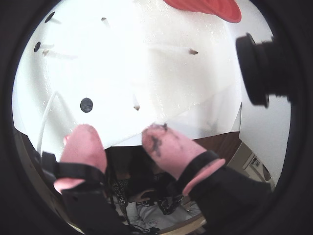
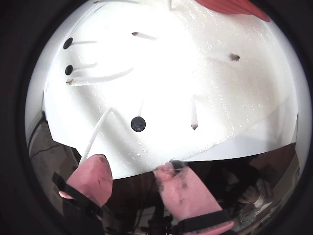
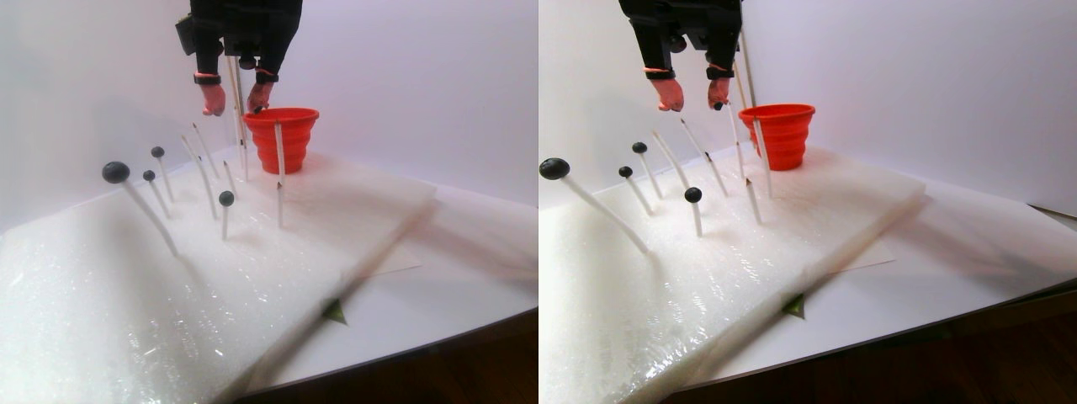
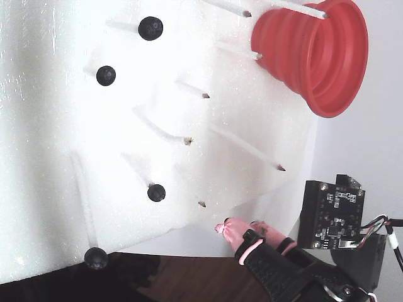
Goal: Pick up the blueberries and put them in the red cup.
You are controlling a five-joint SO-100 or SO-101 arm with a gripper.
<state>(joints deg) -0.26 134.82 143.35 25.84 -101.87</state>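
Note:
Several blueberries sit on the tips of white sticks in a foam board: one shows just ahead of my fingers, also seen in another wrist view, with others further off. The red cup stands on the board's far end, and only its rim shows in both wrist views. My gripper hangs high over the board's edge beside the cup. It is open, with nothing between the pink fingertips. The right fingertip carries dark smears.
Bare white sticks rise from the foam board, some close to the cup. A black camera juts in at the right of a wrist view. A circuit board sits by the arm. Dark wood lies past the table edge.

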